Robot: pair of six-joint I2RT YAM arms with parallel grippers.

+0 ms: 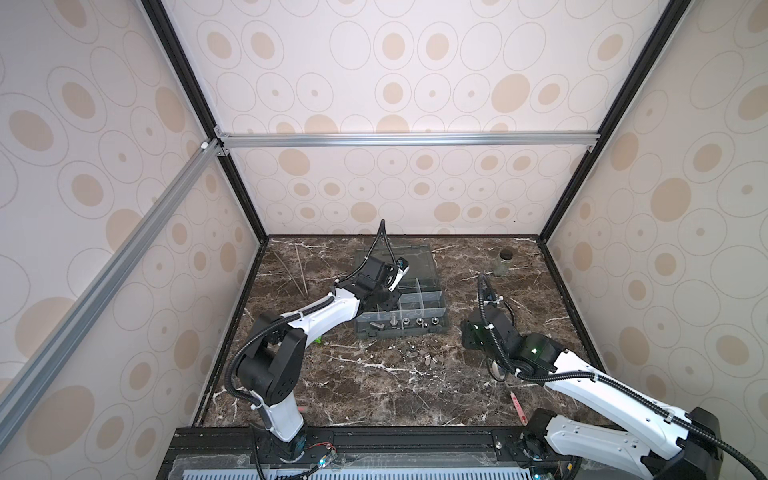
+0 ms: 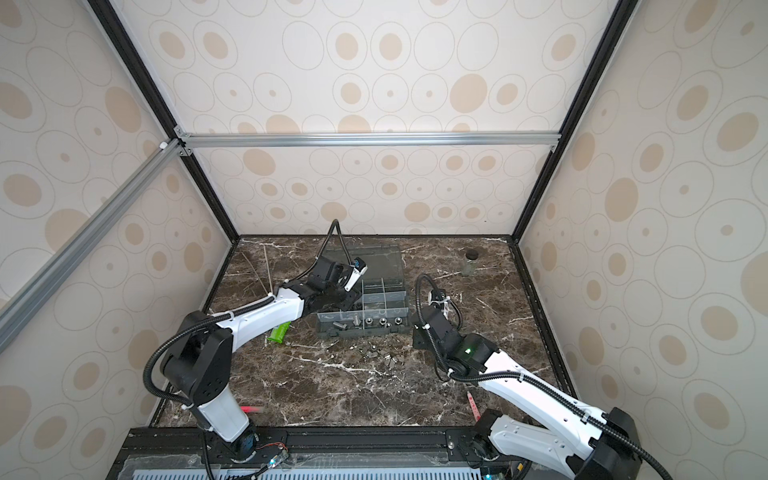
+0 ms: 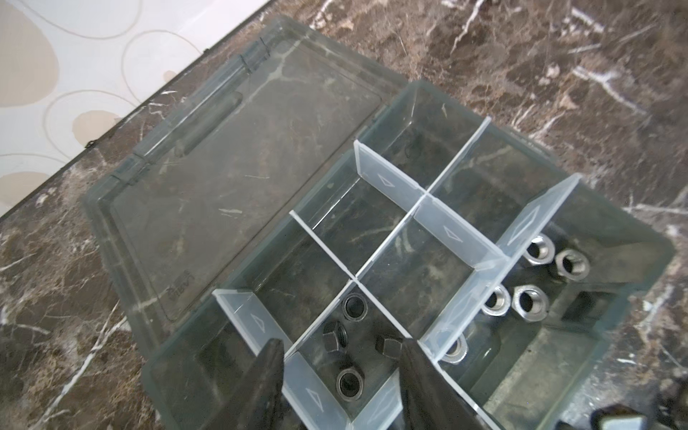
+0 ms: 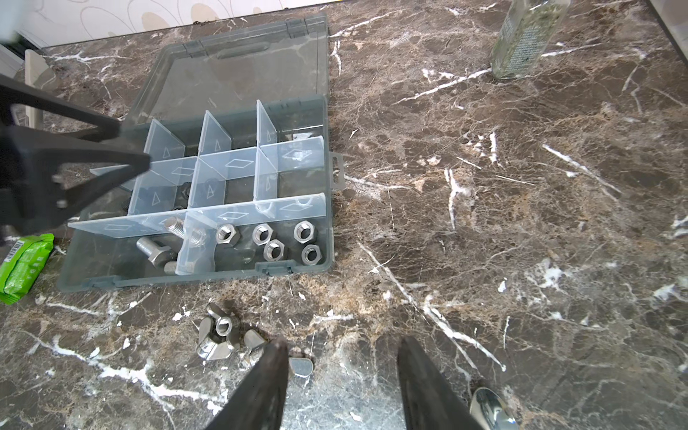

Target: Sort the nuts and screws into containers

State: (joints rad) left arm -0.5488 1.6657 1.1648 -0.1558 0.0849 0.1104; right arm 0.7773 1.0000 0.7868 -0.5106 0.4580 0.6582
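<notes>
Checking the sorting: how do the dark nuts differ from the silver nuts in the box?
The dark nuts are dull black; the silver nuts are bright and shiny. The dark nuts lie in a middle-row compartment; the silver nuts in the row nearest the robot. Both are hexagonal, with centre holes.

nuts: shiny metal | containers: translucent plastic | table: glossy marble

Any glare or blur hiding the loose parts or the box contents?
In both top views the loose parts are tiny specks on busy marble. In the left wrist view the black nuts are sharp but dark, one silver nut veiled by a frosted divider. In the right wrist view the screws sit partly behind a cloudy divider; the spoon glints.
</notes>
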